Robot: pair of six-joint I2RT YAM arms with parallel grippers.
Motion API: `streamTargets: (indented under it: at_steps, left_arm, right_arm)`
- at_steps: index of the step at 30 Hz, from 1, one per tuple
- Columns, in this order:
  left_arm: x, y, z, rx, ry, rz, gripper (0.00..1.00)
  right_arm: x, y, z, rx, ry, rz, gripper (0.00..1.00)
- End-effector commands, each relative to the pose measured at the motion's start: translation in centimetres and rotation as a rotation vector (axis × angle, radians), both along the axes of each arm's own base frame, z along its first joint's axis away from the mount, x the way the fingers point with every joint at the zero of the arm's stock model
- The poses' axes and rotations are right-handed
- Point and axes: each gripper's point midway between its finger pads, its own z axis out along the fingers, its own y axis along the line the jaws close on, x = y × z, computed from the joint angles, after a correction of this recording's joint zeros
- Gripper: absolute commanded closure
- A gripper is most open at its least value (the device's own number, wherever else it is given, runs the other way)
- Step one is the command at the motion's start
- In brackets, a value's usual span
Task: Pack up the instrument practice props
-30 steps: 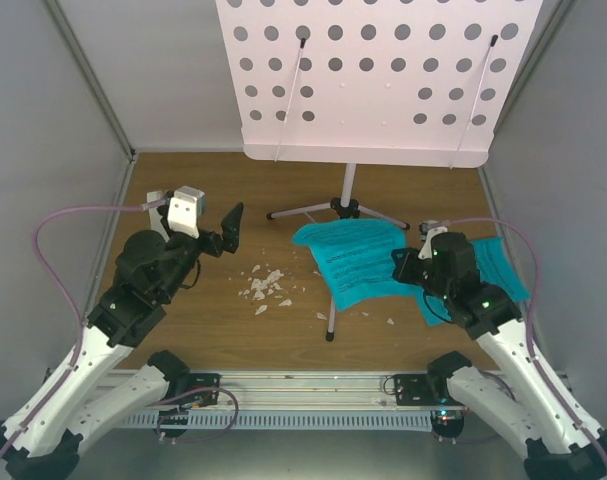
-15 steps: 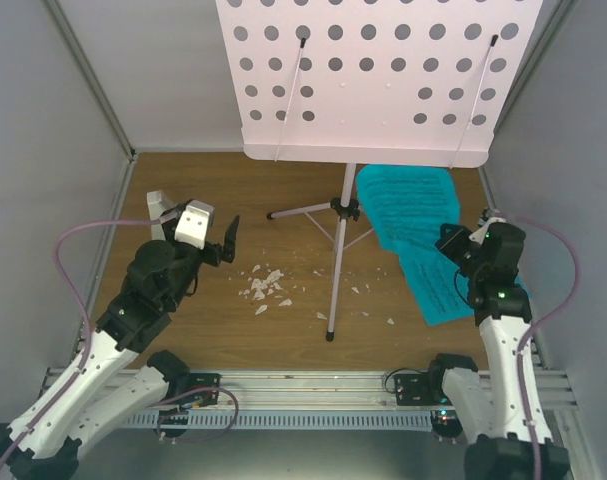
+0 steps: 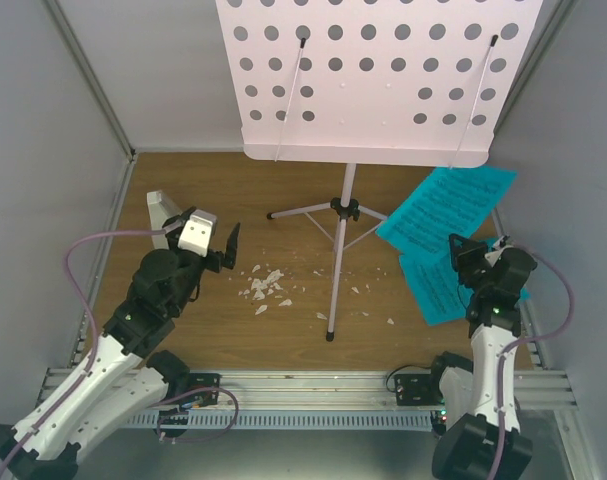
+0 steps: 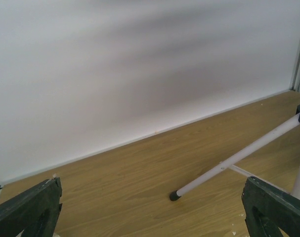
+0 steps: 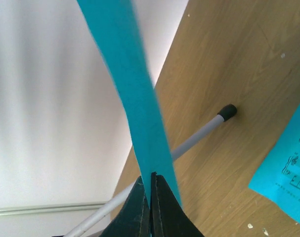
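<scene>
From above, the stand point(image 3: 383, 80) fills the back: a pale-lilac plate full of round holes, tilted on a thin pole, with tripod legs splayed on the brown wooden surface point(image 3: 213, 330). The plate's top is cut off by the frame. The held page point(image 3: 443, 208), cyan with black notes, hangs lifted at the right, below the plate's right corner, pinched by the right claw point(image 3: 459, 244). A second page point(image 3: 435, 288) lies flat under it, partly covered by the right arm. The metronome point(image 3: 159, 212), a small white pyramid, stands at the far left near the wall point(image 3: 43, 150), half hidden behind the left arm. The left claw point(image 3: 226, 246) hangs just right of it; only one dark finger shows clearly. White crumbs point(image 3: 265, 286) lie scattered between the left claw and the pole.

In the left wrist view the left claw point(image 4: 150, 215) is spread wide, with a fingertip in each lower corner and nothing between them. One stand leg crosses the surface to a black foot; beyond it is blurred white wall.

In the right wrist view the right claw point(image 5: 150, 190) is pressed together on the held page, seen edge-on as a blurred cyan strip. A stand leg passes behind it, and the second page shows at the right edge, cut off.
</scene>
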Motion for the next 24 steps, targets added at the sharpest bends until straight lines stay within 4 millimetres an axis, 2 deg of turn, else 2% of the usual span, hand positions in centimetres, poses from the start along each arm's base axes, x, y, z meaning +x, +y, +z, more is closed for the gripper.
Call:
streamTargets:
  at_steps: [1, 3, 12, 17, 20, 24]
  left_arm:
    - [-0.1, 0.3, 1.1, -0.047, -0.053, 0.007, 0.01]
    - [-0.2, 0.3, 1.1, -0.050, -0.054, 0.005, 0.01]
    - [-0.5, 0.6, 1.1, -0.061, -0.056, 0.009, 0.01]
    - [-0.6, 0.7, 1.1, -0.065, -0.058, 0.010, 0.01]
    - [-0.6, 0.7, 1.0, -0.064, -0.055, 0.010, 0.01]
    - [-0.6, 0.7, 1.0, -0.063, -0.053, 0.013, 0.01]
  right_arm:
    - [0.2, -0.5, 2.1, 0.097, -0.084, -0.048, 0.99]
    - [0.1, -0.8, 2.2, 0.086, -0.086, -0.070, 1.00]
    - [-0.7, -1.8, 0.5, 0.078, -0.076, -0.147, 1.00]
    - [0.0, -2.5, 2.2, -0.062, -0.145, -0.139, 1.00]
    - [0.3, -2.2, 3.2, -0.091, -0.188, -0.107, 0.99]
    - [0.1, -2.0, 3.4, -0.116, -0.212, -0.099, 0.99]
